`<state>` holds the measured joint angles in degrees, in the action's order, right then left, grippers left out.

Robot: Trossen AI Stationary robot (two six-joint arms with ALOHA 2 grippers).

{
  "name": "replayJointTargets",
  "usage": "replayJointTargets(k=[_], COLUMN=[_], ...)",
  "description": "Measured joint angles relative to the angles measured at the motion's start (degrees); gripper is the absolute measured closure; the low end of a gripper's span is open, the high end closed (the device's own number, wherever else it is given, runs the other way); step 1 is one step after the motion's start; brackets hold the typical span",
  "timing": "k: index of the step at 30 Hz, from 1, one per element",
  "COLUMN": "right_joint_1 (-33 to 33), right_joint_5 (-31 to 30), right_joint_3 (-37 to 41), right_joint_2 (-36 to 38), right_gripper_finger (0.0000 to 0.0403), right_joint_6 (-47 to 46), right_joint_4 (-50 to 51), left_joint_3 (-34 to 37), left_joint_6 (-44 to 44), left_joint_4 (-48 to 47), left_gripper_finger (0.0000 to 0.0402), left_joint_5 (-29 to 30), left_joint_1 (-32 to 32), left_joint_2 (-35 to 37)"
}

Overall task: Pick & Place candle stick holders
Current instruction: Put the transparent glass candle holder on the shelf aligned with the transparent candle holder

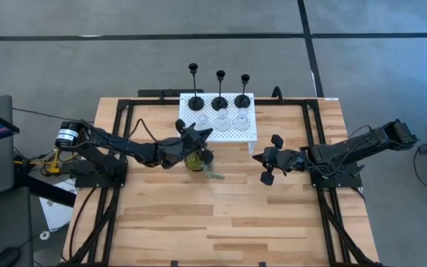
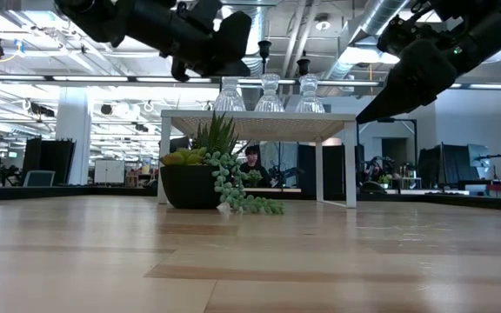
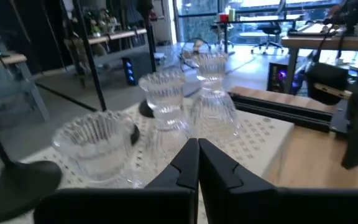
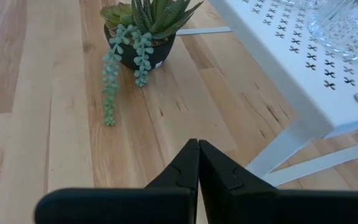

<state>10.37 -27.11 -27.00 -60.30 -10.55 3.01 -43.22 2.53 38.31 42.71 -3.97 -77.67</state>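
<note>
Three black candle stick holders (image 1: 219, 98) stand by their round bases along the far row of the white perforated stand (image 1: 252, 132). Three clear glass holders (image 1: 222, 121) stand in its near row; they also show in the left wrist view (image 3: 163, 93). My left gripper (image 1: 206, 133) is shut and empty in the air at the stand's near left corner, its fingers (image 3: 197, 155) pointing at the glass holders. My right gripper (image 1: 258, 158) is shut and empty, in the air to the right of the stand's near right leg; its wrist view (image 4: 197, 152) shows the fingers together.
A small green potted plant (image 1: 196, 160) with trailing strands stands on the wooden table just near of the stand, below my left arm; it also shows in the right wrist view (image 4: 138, 31). Black frame rails (image 1: 311, 126) run along the table's sides. The table's near half is bare wood.
</note>
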Motion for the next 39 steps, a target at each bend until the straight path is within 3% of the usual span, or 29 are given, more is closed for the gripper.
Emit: replayJointTargets(k=[7,39], right_joint_1=[0.00,0.00], right_joint_5=[0.01,0.01], right_joint_3=[0.00,0.00], right_joint_2=[0.01,-0.01], right_gripper_finger=[0.0403,0.0403], right_joint_6=[-0.01,-0.02], right_joint_4=[0.02,0.07], left_joint_3=[0.00,0.00], left_joint_6=[3.63,5.20], left_joint_4=[0.74,0.32], left_gripper_finger=[0.0398,0.0398], left_joint_5=[5.68,12.57], left_joint_1=[0.22,2.08], left_joint_2=[0.00,0.02])
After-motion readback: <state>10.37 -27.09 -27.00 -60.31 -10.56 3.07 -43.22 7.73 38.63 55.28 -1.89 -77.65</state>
